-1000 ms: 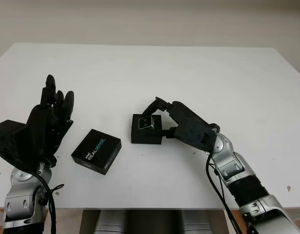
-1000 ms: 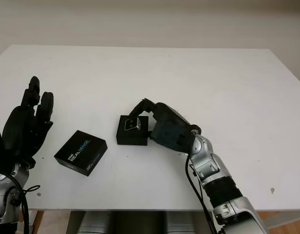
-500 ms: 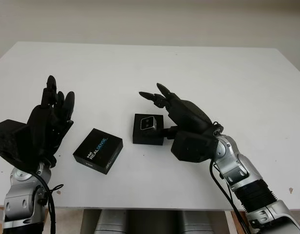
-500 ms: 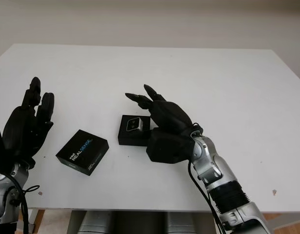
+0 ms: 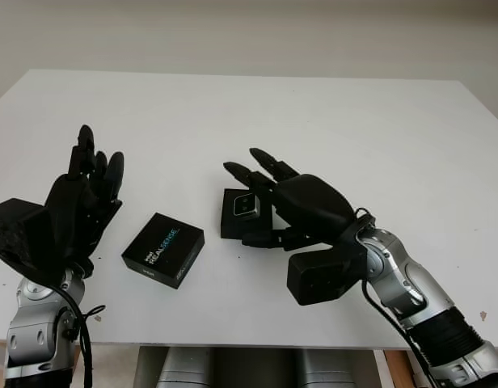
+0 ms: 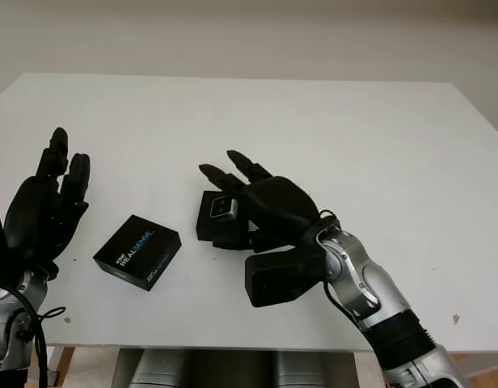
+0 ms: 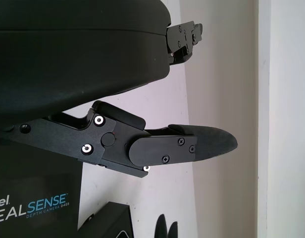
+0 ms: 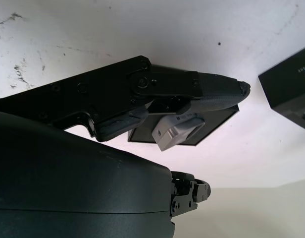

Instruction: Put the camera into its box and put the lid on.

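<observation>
The black camera box (image 5: 233,223) stands open at the table's middle, and the small silver camera (image 5: 247,205) lies in it, tilted. My right hand (image 5: 265,187) hovers open just above and to the right of the box, holding nothing. In the right wrist view the camera (image 8: 178,131) sits on the box (image 8: 212,124) under one finger (image 8: 192,89). The black lid (image 5: 162,250) printed REALSENSE lies flat left of the box. My left hand (image 5: 83,190) is open and raised left of the lid.
The white table (image 5: 314,113) stretches wide behind and to the right of the box. Its front edge runs close below the lid and my right forearm (image 5: 411,291).
My right hand has let go of the camera, opened, and lifted back toward me. The camera stays in the box. The left hand has not moved.
</observation>
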